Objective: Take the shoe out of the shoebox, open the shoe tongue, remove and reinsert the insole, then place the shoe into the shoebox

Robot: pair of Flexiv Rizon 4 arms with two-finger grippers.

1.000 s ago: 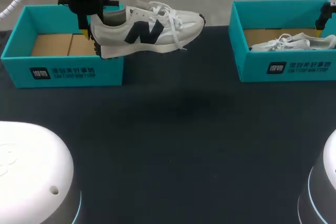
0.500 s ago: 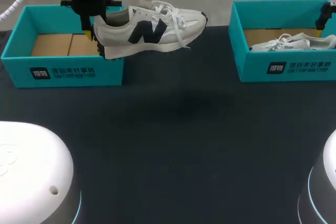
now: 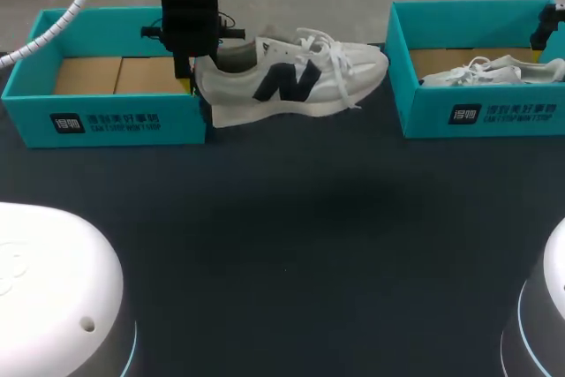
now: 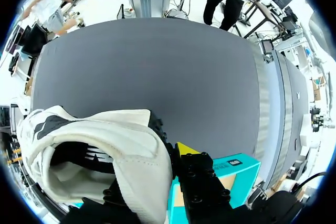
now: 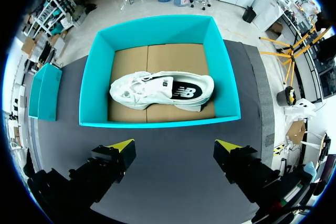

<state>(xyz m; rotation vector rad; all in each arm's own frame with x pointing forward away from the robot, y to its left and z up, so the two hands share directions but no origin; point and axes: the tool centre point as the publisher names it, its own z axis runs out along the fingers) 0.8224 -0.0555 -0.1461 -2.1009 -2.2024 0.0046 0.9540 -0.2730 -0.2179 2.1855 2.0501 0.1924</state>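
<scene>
Well, the left gripper (image 3: 196, 93) is clamped on the heel of the white shoe (image 3: 291, 77). It holds the shoe in the air just right of the left shoebox (image 3: 106, 121), above the dark table (image 3: 282, 218), toe pointing right toward the right shoebox (image 3: 477, 116). Over on the right, the right gripper (image 5: 175, 149) hovers above that box's near wall, fingers spread wide and gripping nothing. A second white shoe (image 5: 160, 92) lies inside on the cardboard floor.

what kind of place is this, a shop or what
Likely a robotics lab workbench, not a shop: a dark table carries a teal left shoebox and right shoebox, and the left end effector holds a white sneaker by its heel above the table.
</scene>
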